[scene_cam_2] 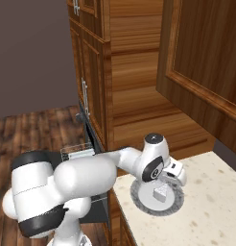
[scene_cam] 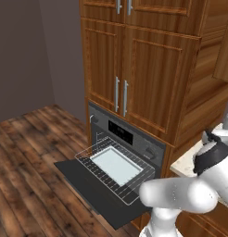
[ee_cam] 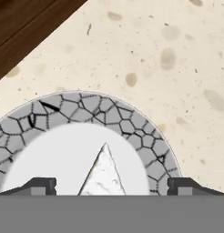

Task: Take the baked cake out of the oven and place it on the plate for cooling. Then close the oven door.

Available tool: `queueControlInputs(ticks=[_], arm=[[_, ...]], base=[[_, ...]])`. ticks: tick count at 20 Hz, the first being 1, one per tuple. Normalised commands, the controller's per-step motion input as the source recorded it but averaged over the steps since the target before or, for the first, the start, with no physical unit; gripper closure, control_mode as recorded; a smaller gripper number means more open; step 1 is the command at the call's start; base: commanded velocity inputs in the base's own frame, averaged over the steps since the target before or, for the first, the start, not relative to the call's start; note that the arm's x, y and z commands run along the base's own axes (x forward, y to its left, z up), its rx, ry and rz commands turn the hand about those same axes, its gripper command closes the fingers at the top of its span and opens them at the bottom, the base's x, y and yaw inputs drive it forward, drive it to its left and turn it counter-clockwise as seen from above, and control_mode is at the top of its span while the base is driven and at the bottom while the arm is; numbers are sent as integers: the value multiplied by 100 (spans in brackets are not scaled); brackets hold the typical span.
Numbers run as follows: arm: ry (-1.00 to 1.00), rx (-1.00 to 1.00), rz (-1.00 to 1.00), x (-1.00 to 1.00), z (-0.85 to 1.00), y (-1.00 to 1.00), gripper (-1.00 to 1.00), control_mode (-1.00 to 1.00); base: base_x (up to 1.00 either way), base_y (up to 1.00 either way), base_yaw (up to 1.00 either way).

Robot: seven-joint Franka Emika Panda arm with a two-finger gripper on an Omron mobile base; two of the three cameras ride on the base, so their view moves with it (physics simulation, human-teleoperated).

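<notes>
Cake (ee_cam: 103, 175) set on plate (ee_cam: 132, 125) for cooling; tool (ee_cam: 111, 185) spread wide, cake released. Oven door (scene_cam: 95, 192) left down.

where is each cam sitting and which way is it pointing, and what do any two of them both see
Left base view: behind the arm's left, facing the black built-in oven, its dropped dark door; white arm lower right.
Right base view: behind the arm's right, looking over the arm at the speckled counter.
Hand view: on the hand, looking down between dark fingertips.
Shared: right base and hand views both show the tiny white cake wedge on the round grey-rimmed plate.
</notes>
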Motion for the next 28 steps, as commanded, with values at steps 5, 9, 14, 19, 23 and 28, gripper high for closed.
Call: queueControlInputs(ticks=[5, 9, 14, 19, 23, 28], arm=[[0, 0, 0, -41, 75, 44, -100, -100], [-1, 0, 0, -69, 61, 62, -100, -100], [-3, 0, 1, -52, 58, 72, -100, -100], [0, -2, 10, -14, 56, 96, -100, -100], [10, -2, 13, 0, 49, 100, -100, -100], [7, -2, 20, -6, 27, 100, -100, -100]], base=[[0, 0, 0], [0, 0, 0], [0, 0, 0], [0, 0, 0], [0, 0, 0], [0, 0, 0]])
